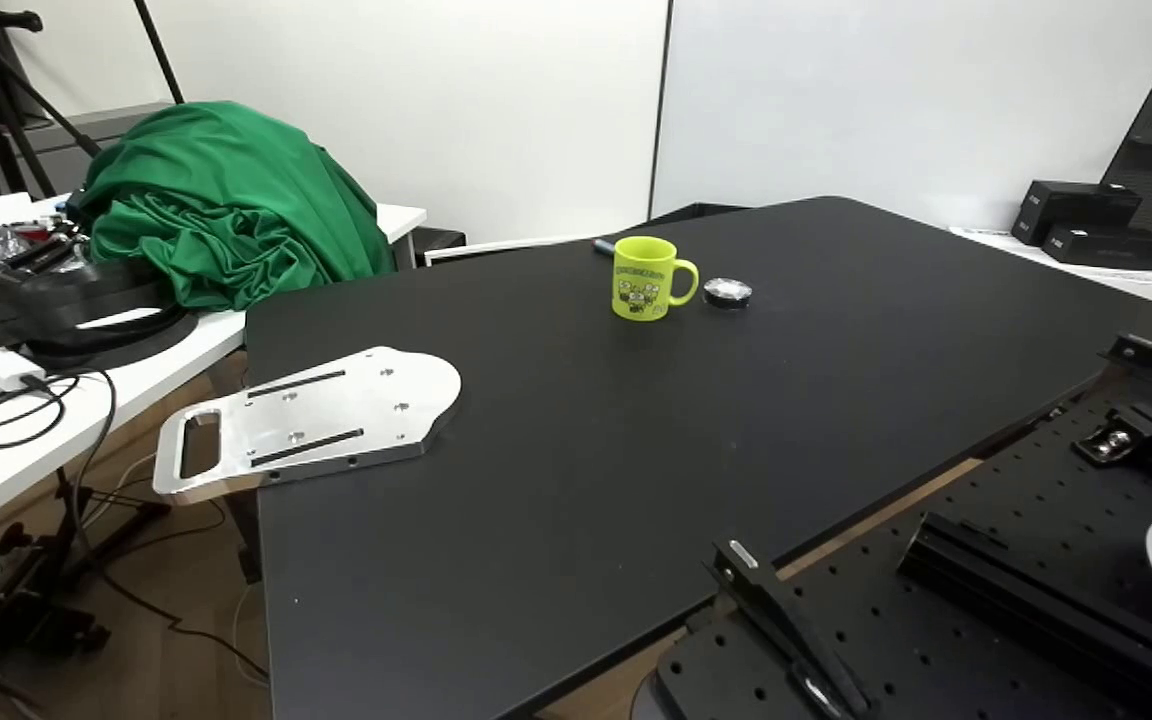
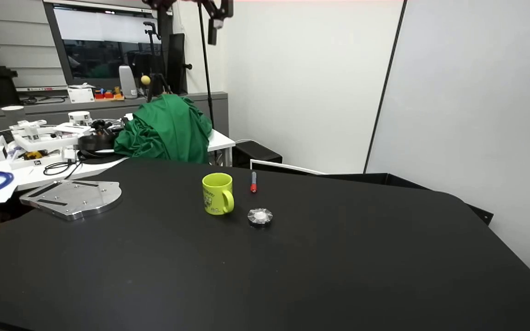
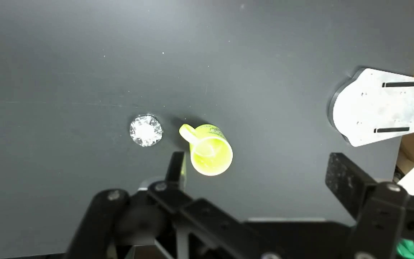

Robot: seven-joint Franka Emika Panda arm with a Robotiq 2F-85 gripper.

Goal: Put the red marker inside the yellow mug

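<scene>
The yellow mug stands upright on the black table in both exterior views (image 1: 642,282) (image 2: 216,195). From above in the wrist view (image 3: 211,154) its inside looks empty. The red marker (image 2: 253,182) lies flat behind and beside the mug, with a red end and a blue-grey body. In an exterior view only its dark end (image 1: 603,247) shows past the mug. I cannot see the marker in the wrist view. My gripper (image 3: 261,172) is open and empty, high above the table, with the mug below near one finger. Dark fingers (image 2: 187,25) also show at the top of an exterior view.
A shiny round disc (image 1: 727,292) with a black side lies near the mug's handle; it also shows in the wrist view (image 3: 146,130). A silver metal plate (image 1: 326,410) overhangs the table's edge. A green cloth (image 2: 168,131) lies on a white side table.
</scene>
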